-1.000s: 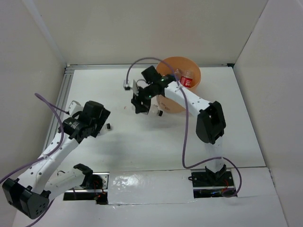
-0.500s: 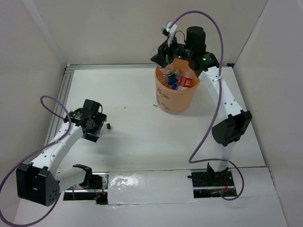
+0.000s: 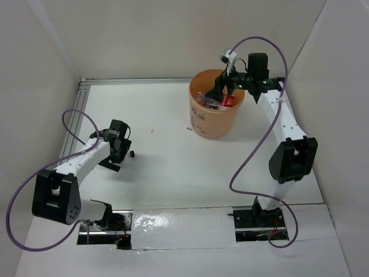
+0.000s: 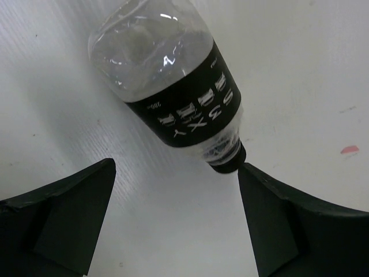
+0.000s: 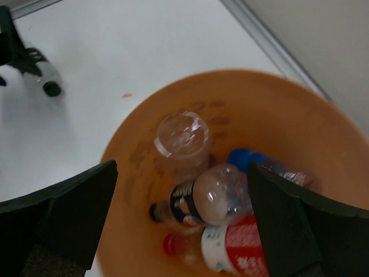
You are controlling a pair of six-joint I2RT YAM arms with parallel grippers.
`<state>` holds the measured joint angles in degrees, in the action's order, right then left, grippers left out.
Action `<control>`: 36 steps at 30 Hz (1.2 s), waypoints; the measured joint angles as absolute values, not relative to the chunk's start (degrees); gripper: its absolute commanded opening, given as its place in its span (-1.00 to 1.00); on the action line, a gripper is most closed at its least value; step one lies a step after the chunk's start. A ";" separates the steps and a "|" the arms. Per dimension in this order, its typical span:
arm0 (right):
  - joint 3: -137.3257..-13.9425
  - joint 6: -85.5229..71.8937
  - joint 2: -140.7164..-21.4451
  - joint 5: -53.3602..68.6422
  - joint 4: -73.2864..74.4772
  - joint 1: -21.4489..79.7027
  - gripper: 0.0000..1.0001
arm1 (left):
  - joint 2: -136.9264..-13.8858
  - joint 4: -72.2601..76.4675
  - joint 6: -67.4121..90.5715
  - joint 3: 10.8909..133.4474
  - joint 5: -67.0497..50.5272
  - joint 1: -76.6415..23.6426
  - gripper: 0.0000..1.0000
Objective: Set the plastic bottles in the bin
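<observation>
Left gripper (image 4: 176, 168) beside one black-labelled bottle (image 4: 173, 86)

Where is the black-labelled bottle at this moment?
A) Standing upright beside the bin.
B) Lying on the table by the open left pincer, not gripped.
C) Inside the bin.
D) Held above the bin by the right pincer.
B: the left wrist view shows the black-labelled bottle lying on its side on the table, with the left pincer spread wide at its cap end, not closed on it.
</observation>
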<state>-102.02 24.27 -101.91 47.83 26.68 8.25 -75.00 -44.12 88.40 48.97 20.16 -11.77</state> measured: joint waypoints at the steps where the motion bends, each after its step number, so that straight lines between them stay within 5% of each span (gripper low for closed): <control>1: -99.33 24.45 -100.07 48.90 26.63 7.68 1.00 | -76.20 -43.62 88.51 48.99 20.71 -11.66 1.00; 6: -87.68 26.33 -89.54 54.92 28.36 3.42 1.00 | -82.15 -41.32 88.75 49.50 22.61 -10.61 1.00; 8: -84.97 27.77 -85.97 57.56 29.21 1.02 1.00 | -84.60 -40.77 88.82 50.00 22.94 -10.15 0.64; 11: -82.39 30.57 -82.08 61.47 31.81 -3.16 0.89 | -86.50 -39.99 88.60 50.06 23.51 -9.85 -0.21; 17: -79.35 39.83 -78.63 68.64 41.43 -11.90 0.70 | -86.48 -38.15 85.32 50.59 23.90 -9.82 -0.91; 22: -73.25 45.56 -77.14 68.90 47.72 -18.15 0.58 | -84.03 -37.89 78.63 52.53 23.55 -11.60 -1.00; 25: -69.23 48.10 -76.73 66.37 48.88 -19.44 -0.20 | -79.68 -34.76 71.40 57.67 21.32 -17.04 -1.00; 26: -67.64 48.64 -76.58 65.30 48.86 -19.55 -0.61 | -78.63 -32.21 68.58 59.72 20.23 -18.90 -1.00; 27: -66.02 49.54 -76.49 64.25 48.95 -19.59 -0.70 | -77.62 -28.82 65.32 62.22 18.00 -20.78 -1.00; 36: -55.70 51.05 -76.71 55.27 49.19 -19.77 -0.66 | -93.06 -7.64 47.75 95.02 5.19 -31.53 -1.00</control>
